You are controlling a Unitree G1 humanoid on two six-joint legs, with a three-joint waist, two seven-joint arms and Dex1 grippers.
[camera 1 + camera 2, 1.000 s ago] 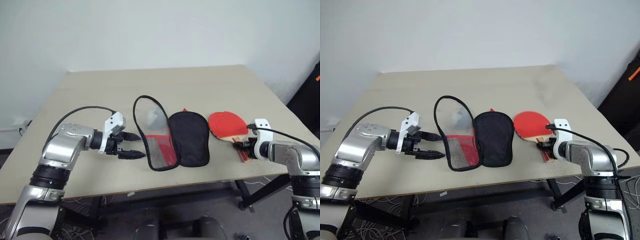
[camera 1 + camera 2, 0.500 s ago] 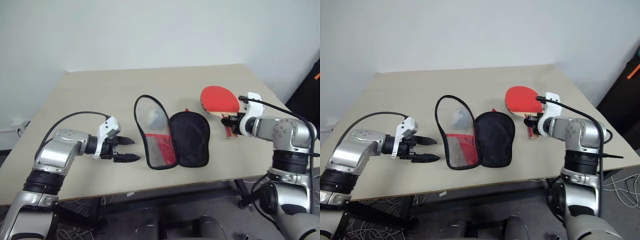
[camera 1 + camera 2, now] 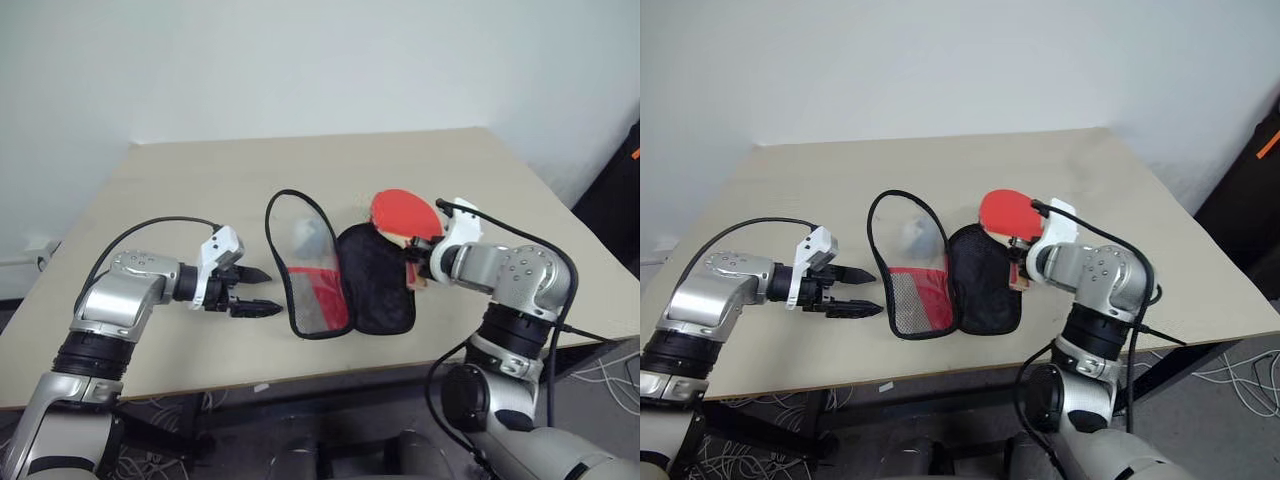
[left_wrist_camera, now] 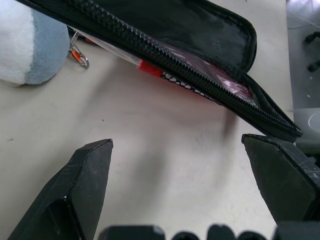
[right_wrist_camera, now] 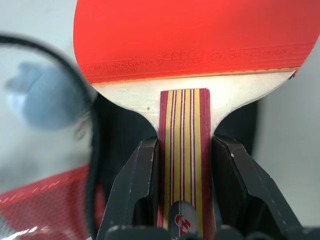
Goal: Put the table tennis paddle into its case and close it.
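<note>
— What is nearest on the left side?
— The left gripper (image 3: 258, 291), low over the table (image 3: 180, 190), its two black fingers (image 4: 80, 185) spread wide apart with nothing between them. It points right, at the near left rim of the case (image 3: 340, 265), close to the zip edge but not touching it.

— And the right hand?
— The right gripper (image 5: 182, 165) is clamped on the handle of the table tennis paddle (image 3: 405, 215); in the right wrist view the striped wood sits tight between both fingers. The paddle is lifted off the table, its red face turned up and toward the far side.

— Where is the paddle relative to the case?
— Above the right, far part of the case, over the black half that lies flat. Whether it touches the fabric cannot be told.

— How does the case lie?
— Open in the middle of the table: the clear panel with black piping stands up on the left, red and mesh at its near end, the black half on the right.

— Anything farther back?
— A pale wall (image 3: 300, 60) beyond the table's far edge.
</note>
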